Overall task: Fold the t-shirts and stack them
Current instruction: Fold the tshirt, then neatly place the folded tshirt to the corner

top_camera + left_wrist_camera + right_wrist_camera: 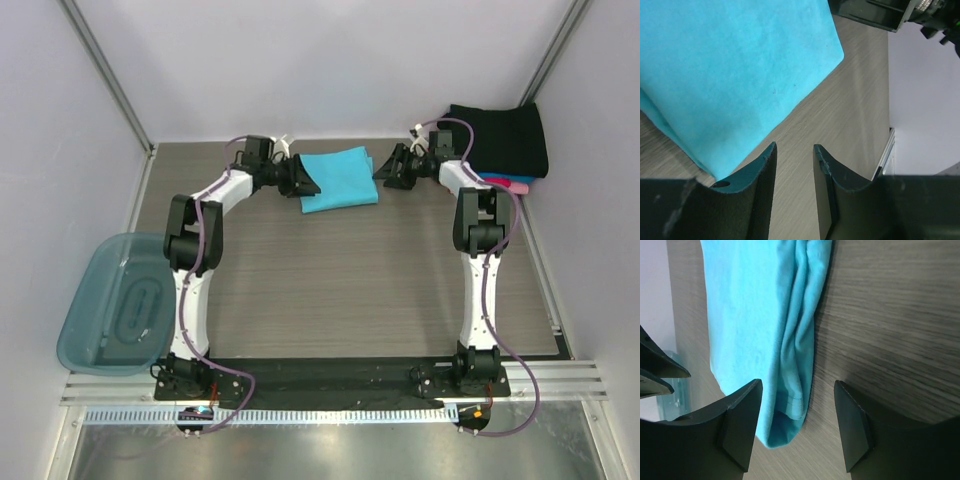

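- Turquoise shirt [338, 178] lies folded on the table [350, 280].
- Left gripper [794, 185] part shut beside its edge.
- Right gripper [797, 425] released, jaws apart over its fold.

Left arm [188, 290] and right arm [478, 290]: white link shells, black joint housings, black bases. A purple cable [207, 240] runs along each arm in loose loops. Left tool [794, 150] and right tool [797, 390]: matte black, wedge-shaped, pale scuffs along the edges.
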Robot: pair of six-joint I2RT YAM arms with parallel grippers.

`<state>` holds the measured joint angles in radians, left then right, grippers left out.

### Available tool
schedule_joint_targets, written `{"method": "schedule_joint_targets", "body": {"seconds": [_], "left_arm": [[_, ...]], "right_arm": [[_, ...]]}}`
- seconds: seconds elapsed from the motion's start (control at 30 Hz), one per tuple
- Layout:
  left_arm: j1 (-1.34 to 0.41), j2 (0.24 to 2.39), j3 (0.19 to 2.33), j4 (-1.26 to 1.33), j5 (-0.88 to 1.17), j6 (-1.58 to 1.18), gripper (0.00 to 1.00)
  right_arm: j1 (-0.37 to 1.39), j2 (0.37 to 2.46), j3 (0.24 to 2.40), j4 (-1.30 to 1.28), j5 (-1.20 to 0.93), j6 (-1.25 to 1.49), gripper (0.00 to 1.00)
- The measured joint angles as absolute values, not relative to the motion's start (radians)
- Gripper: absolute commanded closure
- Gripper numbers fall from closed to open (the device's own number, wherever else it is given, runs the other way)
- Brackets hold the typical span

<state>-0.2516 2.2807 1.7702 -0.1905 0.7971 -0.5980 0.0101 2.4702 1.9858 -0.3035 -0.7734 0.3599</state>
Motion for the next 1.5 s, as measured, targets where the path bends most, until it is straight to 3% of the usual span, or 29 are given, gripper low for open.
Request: {"method": "schedule_joint_targets", "body": {"seconds": [1.2,1.3,1.37,1.43,1.5], "left_arm": [[-0.266,2.441,1.915,-0.331,0.744,-0.459,0.66],[-0.266,2.441,1.916,-0.335,0.744,-0.453,0.65],[-0.267,2.441,1.916,-0.336,0.743,-0.444,0.65],[-0.268,2.441,1.917,-0.339,0.741,-0.435,0.65],[-0.269,2.441,1.920,-0.344,0.737,-0.426,0.66]], "right_arm": [[0.130,2.693,2.144,0.030,-0.926,0.662,0.39],[0.137,2.709,2.144,0.068,-0.939,0.696,0.50],[0.139,2.717,2.144,0.080,-0.937,0.700,0.79],[0.139,2.733,2.146,0.077,-0.937,0.715,0.95],[0.140,2.733,2.149,0.073,-0.934,0.716,0.97]]}}
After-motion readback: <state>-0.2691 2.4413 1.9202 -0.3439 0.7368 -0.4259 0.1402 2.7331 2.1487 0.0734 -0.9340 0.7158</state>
